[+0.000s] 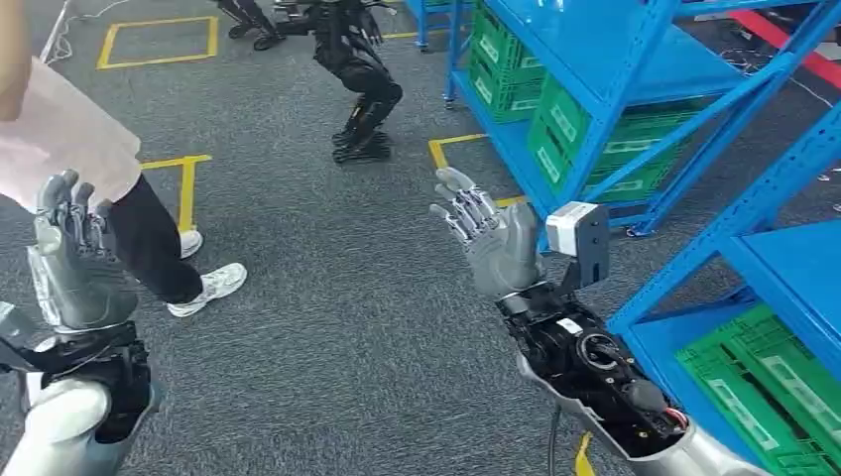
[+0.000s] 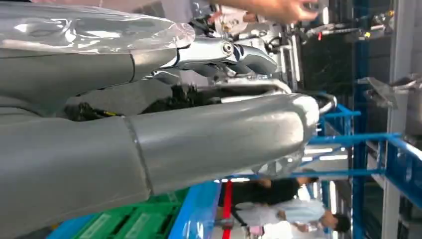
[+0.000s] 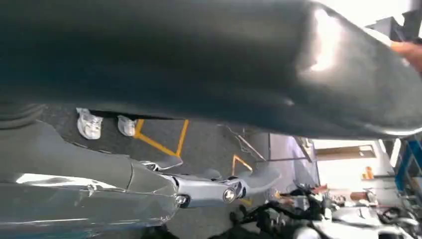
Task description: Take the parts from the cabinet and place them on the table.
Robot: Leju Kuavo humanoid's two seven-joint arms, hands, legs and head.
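Floor [image 1: 327, 297]: grey carpet with yellow tape outlines [image 1: 188, 188] extends ahead of me.

Shelving [image 1: 635, 59]: blue steel racks stand to my right. Green crates [image 1: 565, 129] sit on the lower shelves of the farther rack, and more green crates [image 1: 764, 387] sit on the bottom shelf of the near rack, just beside my right forearm. I cannot tell what the crates contain, so the parts cannot be located from these views.

Person [image 1: 60, 149]: stands at my left, pale top, dark trousers, white shoes [image 1: 213, 288], close behind my left hand in the head view.

Second robot [image 1: 357, 69]: a dark legged machine stands farther off on the carpet, near the rack's end.

Right arm: raised forward, forearm angled up and inward. My right hand [image 1: 486, 238] is upright, released, fingers extended and slightly spread, holding nothing. It hangs in the air in front of the rack, touching no shelf. A white-and-dark-grey camera block [image 1: 578, 243] sits at the wrist.

Left arm: raised at my left side, forearm nearly vertical. My left hand [image 1: 74, 258] points upward, released, fingers loosely apart with a slight curl, holding nothing. In the left wrist view the thick grey thumb [image 2: 219, 139] lies straight out, with blue racking and people behind it.
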